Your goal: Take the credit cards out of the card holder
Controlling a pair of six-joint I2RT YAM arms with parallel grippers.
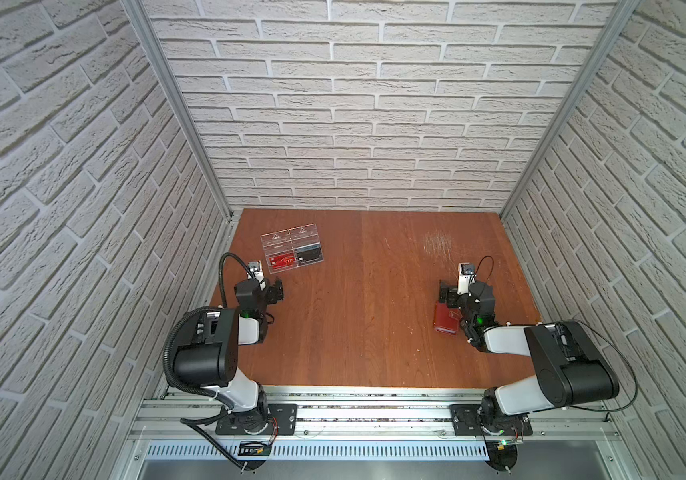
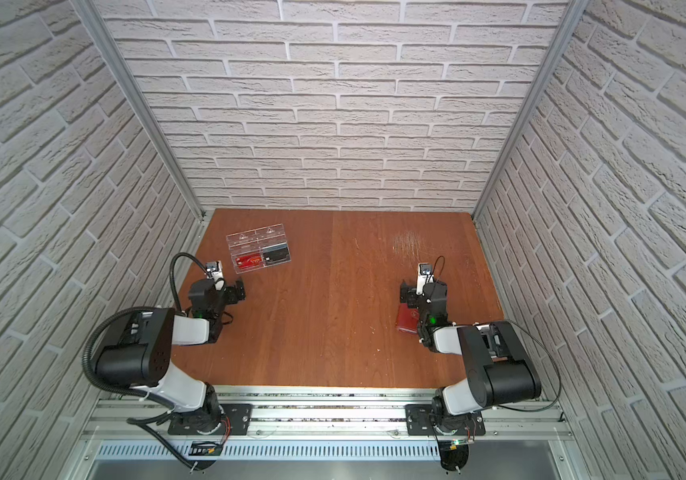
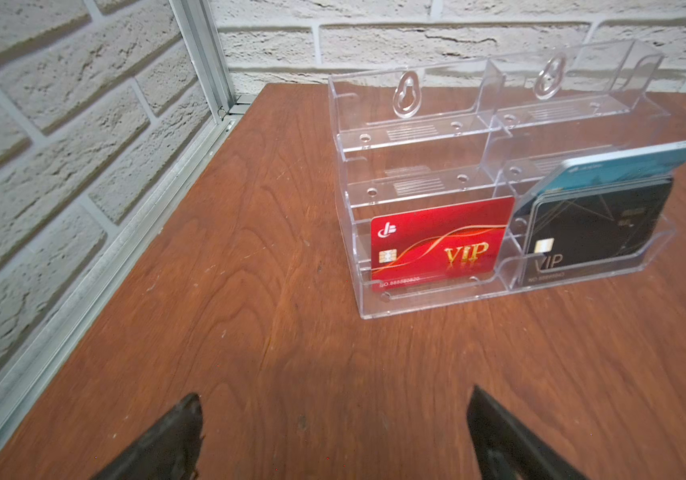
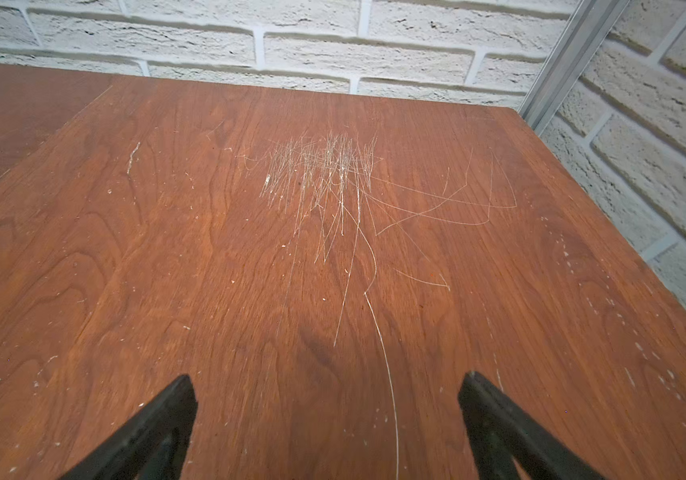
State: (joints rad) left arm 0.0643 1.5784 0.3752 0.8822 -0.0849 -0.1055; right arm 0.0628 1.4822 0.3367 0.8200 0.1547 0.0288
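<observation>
I read this as the very start: nothing on the wooden table (image 1: 354, 332) has been picked up, and both arms sit low over it with empty claws. The left arm is the one placed for the job. The right gripper (image 4: 326, 377) has its jaws spread wide with only bare board between them. The left gripper (image 3: 335, 395), on the far side of the table, is just as wide and also holds nothing. It faces the clear acrylic rack (image 3: 412, 133) near the back left corner, which I judge is the target. The card holder (image 1: 446, 318) is not the small red wallet lying flat on the right, partly tucked under the right wrist and just behind that claw's fingers. The right wrist view looks past it and does not show it. It looks closed to me, and I can see the credit cards in the rack. My next move would be to bring the left claw to the rack and grip a card. Nothing blocks my view of the rack. The rack's red card (image 3: 441, 241), black card (image 3: 599, 232) and teal card (image 3: 632, 162) are the ones to take out. The scratches (image 4: 324, 174) ahead are harmless.
</observation>
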